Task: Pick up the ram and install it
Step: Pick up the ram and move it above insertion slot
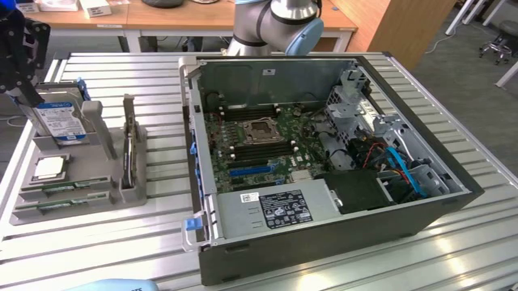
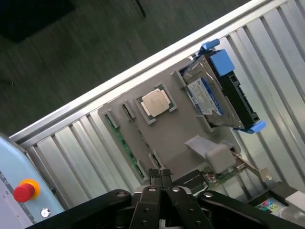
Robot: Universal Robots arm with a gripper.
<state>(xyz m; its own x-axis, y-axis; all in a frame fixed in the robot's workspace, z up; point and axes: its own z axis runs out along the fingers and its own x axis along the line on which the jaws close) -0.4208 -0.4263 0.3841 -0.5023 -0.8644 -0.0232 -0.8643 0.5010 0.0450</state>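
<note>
Ram (image 1: 69,186), slim green strip, grey tray (image 1: 91,165)

Open case (image 1: 453,200) fills centre and right of frame, with the motherboard (image 1: 259,142) bare, the power supply (image 1: 279,209) along the lower edge and blue cables (image 1: 401,167) at right. Grey tray (image 1: 89,207) at left: drive (image 1: 58,118) upright at its top, chip (image 1: 50,167) below it, two ram sticks (image 1: 67,188) flat at lower left, card (image 1: 128,139) on edge. Dark gripper (image 1: 29,96) upper left, just above the drive; arm base (image 1: 275,24) top centre.
</note>
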